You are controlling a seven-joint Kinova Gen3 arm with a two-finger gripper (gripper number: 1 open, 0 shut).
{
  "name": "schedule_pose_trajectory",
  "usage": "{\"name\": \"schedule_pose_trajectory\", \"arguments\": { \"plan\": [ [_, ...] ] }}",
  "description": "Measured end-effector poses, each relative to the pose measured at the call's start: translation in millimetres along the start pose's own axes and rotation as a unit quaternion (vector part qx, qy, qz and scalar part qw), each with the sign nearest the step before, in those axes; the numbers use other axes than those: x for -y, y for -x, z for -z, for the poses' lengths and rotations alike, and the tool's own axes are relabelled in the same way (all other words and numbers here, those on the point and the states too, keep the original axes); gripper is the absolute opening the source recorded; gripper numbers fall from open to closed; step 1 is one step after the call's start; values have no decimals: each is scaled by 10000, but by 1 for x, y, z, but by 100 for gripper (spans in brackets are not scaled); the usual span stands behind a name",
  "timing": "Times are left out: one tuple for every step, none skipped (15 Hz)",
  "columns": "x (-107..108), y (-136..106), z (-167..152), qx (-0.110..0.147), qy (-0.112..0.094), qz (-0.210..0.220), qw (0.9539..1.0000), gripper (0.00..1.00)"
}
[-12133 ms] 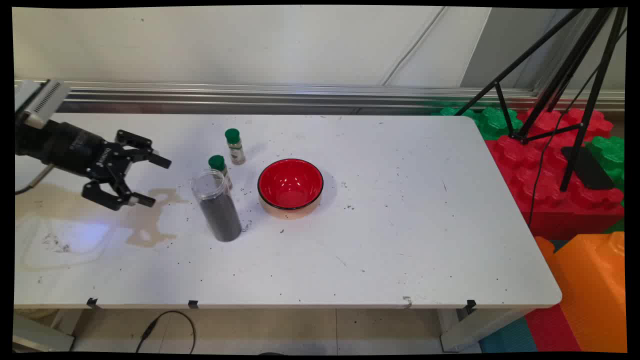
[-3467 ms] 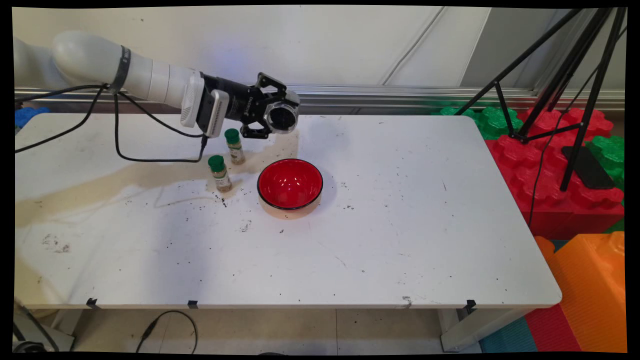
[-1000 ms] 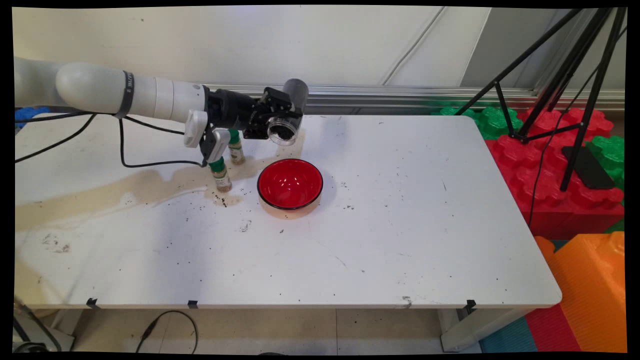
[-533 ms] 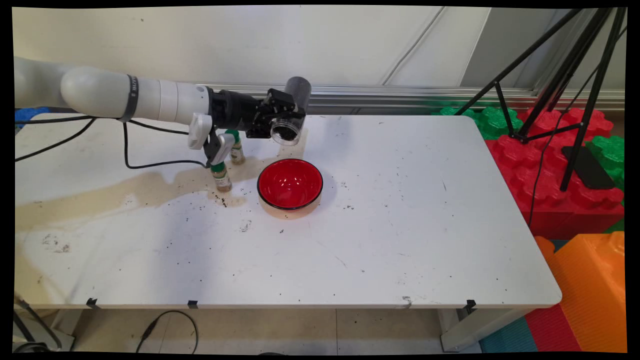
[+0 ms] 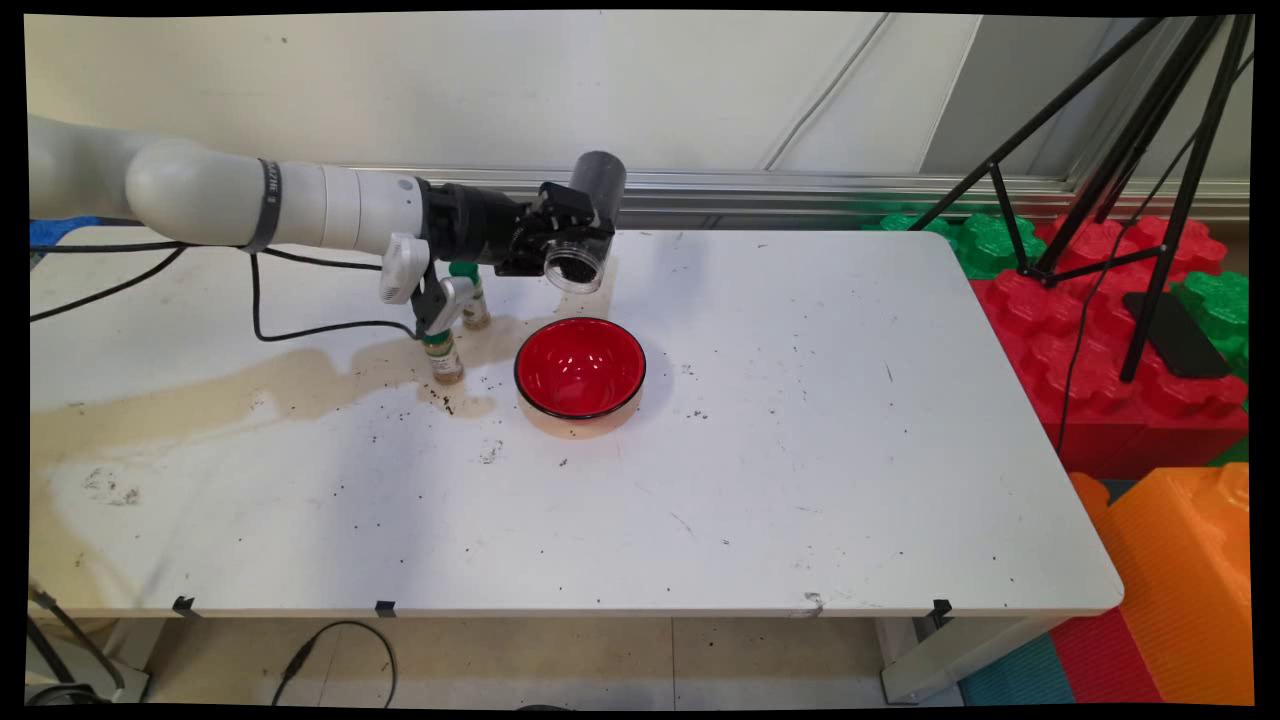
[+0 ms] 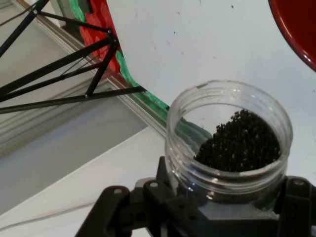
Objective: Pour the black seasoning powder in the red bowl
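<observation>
Arm was held level above the table's [image 5: 800,450] far side. Gripper [image 5: 560,236] was clamped on a clear jar [image 5: 585,225], tilted in the air behind the red bowl [image 5: 580,368]. Dark grains [image 6: 239,143] were heaped near the jar's mouth. Bowl was seen empty.

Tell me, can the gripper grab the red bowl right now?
Probably not: the gripper is shut on the jar of dark grains, tilted in the air behind the bowl. Nothing else blocks the bowl.
</observation>
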State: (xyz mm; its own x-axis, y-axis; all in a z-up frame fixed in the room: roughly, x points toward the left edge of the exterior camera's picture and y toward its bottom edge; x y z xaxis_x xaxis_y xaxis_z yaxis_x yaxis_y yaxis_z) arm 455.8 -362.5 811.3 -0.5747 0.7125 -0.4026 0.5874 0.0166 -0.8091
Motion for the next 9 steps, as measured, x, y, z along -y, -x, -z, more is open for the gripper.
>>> {"name": "schedule_pose_trajectory", "arguments": {
  "plan": [
    [0,-1,0,10,-7,-45,10000,0],
    [0,-1,0,18,-14,-87,10000,0],
    [0,-2,0,23,-19,-125,9999,0],
    [0,-2,0,26,-23,-150,9999,0],
    [0,-3,1,32,-30,-193,9998,0],
    [0,-4,1,32,-34,-233,9997,0],
    [-1,-4,2,34,-41,-271,9996,0],
    [-1,-5,2,32,-47,-306,9995,0],
    [-1,-6,3,32,-56,-343,9994,0]
  ]
}}
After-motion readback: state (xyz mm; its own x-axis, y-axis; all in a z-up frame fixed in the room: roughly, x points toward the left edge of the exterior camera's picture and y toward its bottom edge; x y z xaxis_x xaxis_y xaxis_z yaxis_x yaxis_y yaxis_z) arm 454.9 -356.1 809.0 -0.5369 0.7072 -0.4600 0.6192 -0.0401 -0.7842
